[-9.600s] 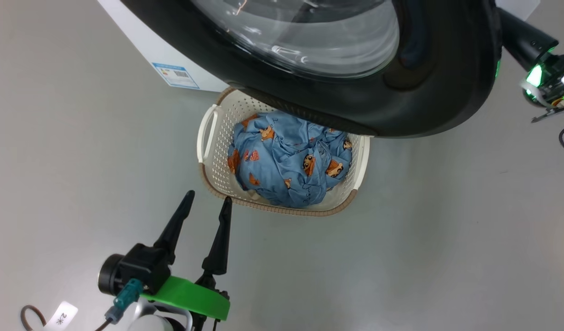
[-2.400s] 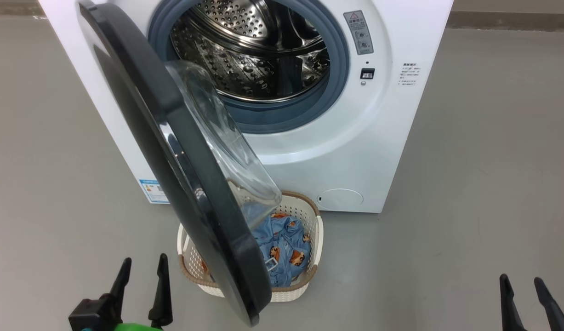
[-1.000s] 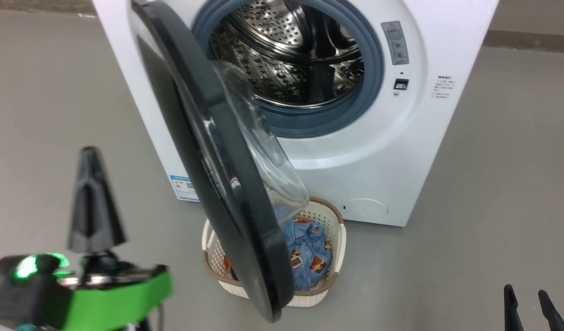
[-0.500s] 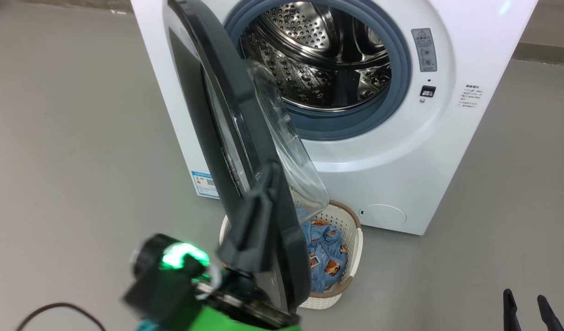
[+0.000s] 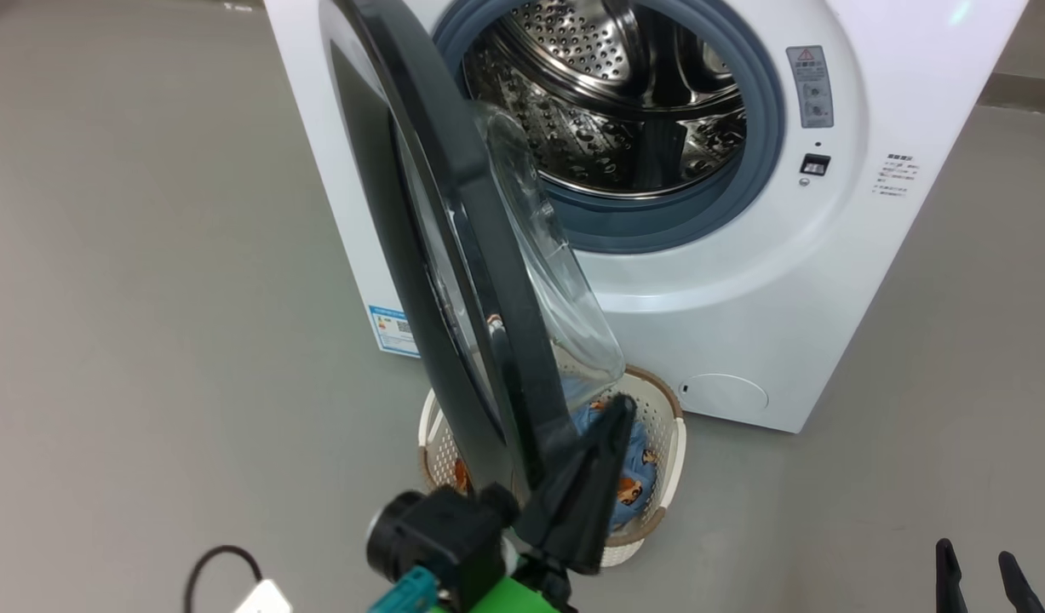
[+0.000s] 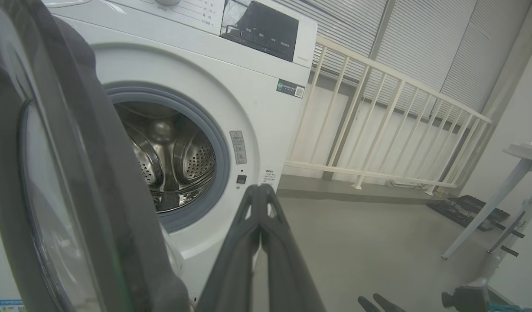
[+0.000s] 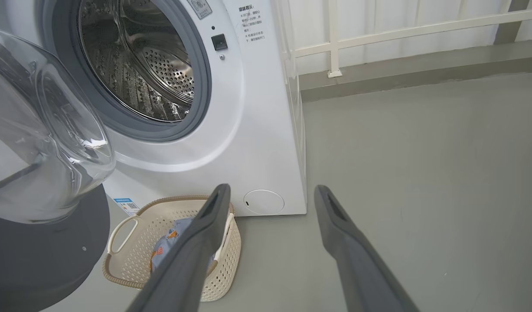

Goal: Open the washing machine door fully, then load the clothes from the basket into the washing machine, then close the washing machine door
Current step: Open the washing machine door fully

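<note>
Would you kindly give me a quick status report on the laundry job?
Left gripper shut, by door edge. Right gripper open, empty. Door part-open, overhanging basket; clothes inside.

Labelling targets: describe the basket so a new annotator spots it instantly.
Find the white washing machine with its black door standing open. On the floor just in front sits the basket: cream perforated plastic, brown rim, holding blue bear-print clothes.

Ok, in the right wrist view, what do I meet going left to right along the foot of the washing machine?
washing machine door → basket → round white cap → grey floor
</note>
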